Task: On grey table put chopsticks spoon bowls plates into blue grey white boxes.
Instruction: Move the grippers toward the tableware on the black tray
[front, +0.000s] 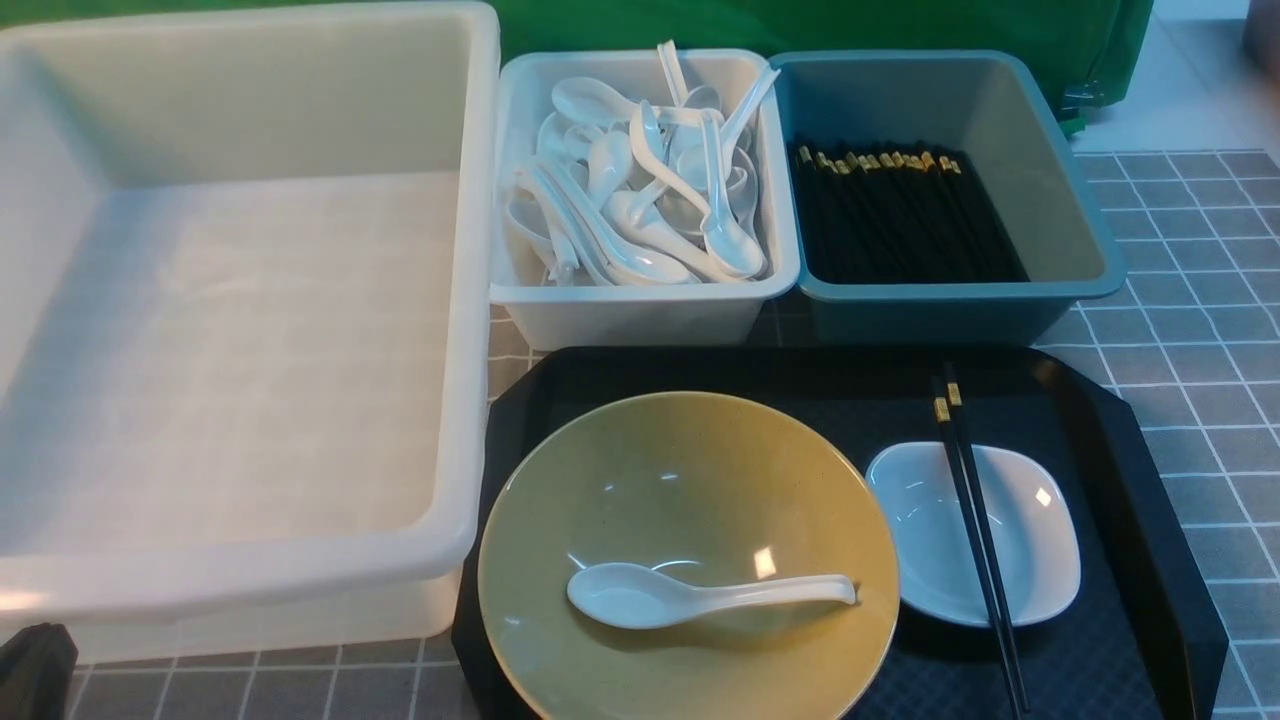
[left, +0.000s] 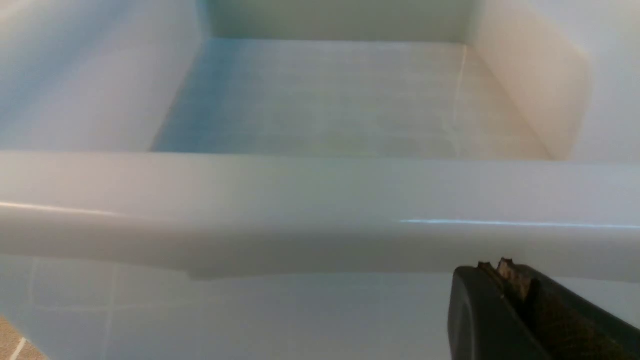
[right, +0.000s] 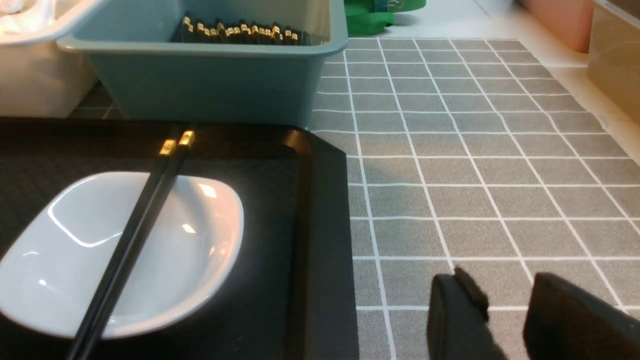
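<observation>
A black tray (front: 1130, 470) holds the mustard-yellow bowl (front: 700, 470) with the white spoon (front: 690, 594) lying in it. Beside it is the white dish (front: 1040, 540) with a pair of black chopsticks (front: 975, 530) laid across it; both also show in the right wrist view, dish (right: 65, 240) and chopsticks (right: 135, 230). The big milky tub (front: 470, 300) is empty. My left gripper (left: 500, 267) is shut and empty, just outside the tub's near rim (left: 300, 200). My right gripper (right: 500, 277) is open and empty over the grey table (right: 475, 165), to the right of the tray.
Behind the tray, a white box (front: 640, 315) holds several white spoons and a teal-blue box (front: 940, 315) holds several black chopsticks. A green cloth (front: 800, 25) hangs behind the boxes. Other bins (right: 615, 50) stand past the table's far right edge.
</observation>
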